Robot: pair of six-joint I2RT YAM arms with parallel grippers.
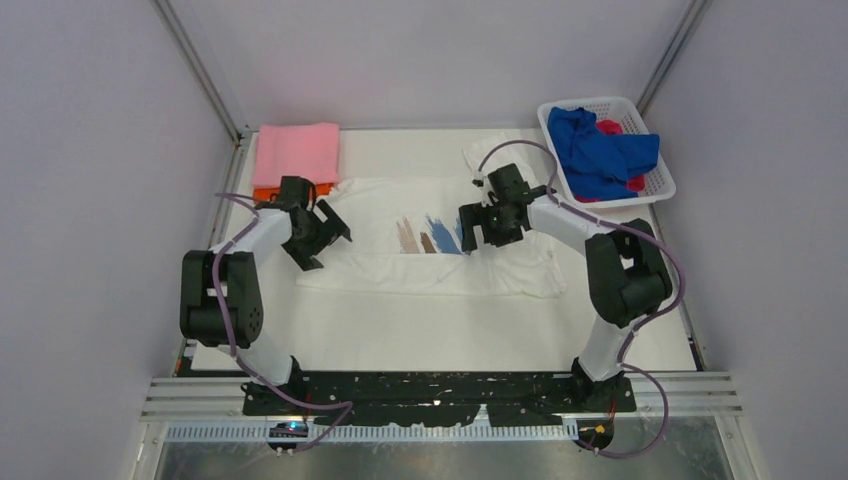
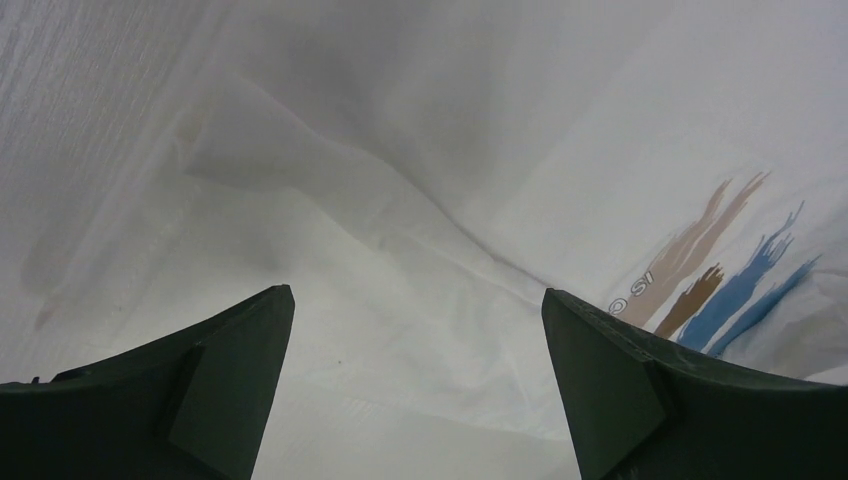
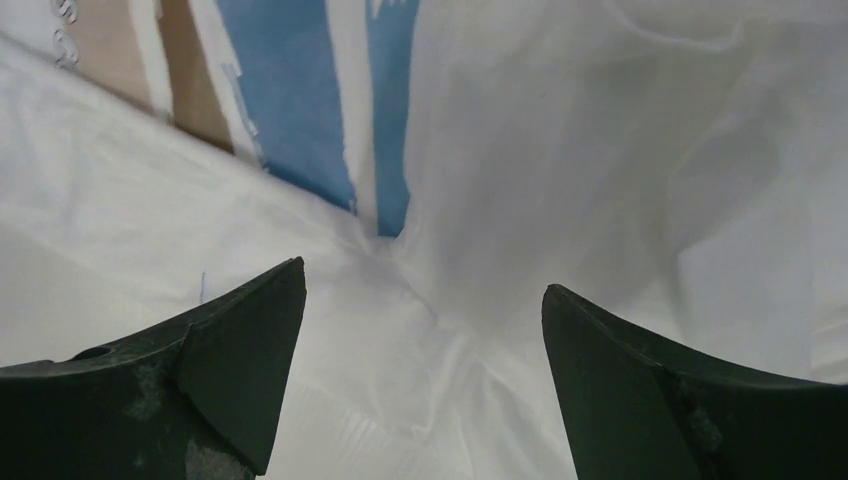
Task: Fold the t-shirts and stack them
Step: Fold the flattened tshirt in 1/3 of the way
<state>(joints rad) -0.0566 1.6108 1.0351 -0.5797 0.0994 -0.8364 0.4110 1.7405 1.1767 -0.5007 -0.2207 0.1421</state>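
White t-shirt (image 1: 440,272) lies laid out on the desk (image 1: 450,335), directly under both grippers, its print (image 1: 430,236) between them. Jaws of the left gripper (image 1: 322,243) and right gripper (image 1: 478,228) are spread, holding nothing. Advise pinching matching edges and lifting evenly.

Your white desk (image 1: 430,330) carries three things directly: a white cloth t-shirt (image 1: 520,270) with a blue and brown brush-stroke print, spread across the middle; a folded orange t-shirt (image 1: 268,192) at the far left corner, lying under a folded pink t-shirt (image 1: 296,152); and a white plastic lattice basket (image 1: 590,102) at the far right.
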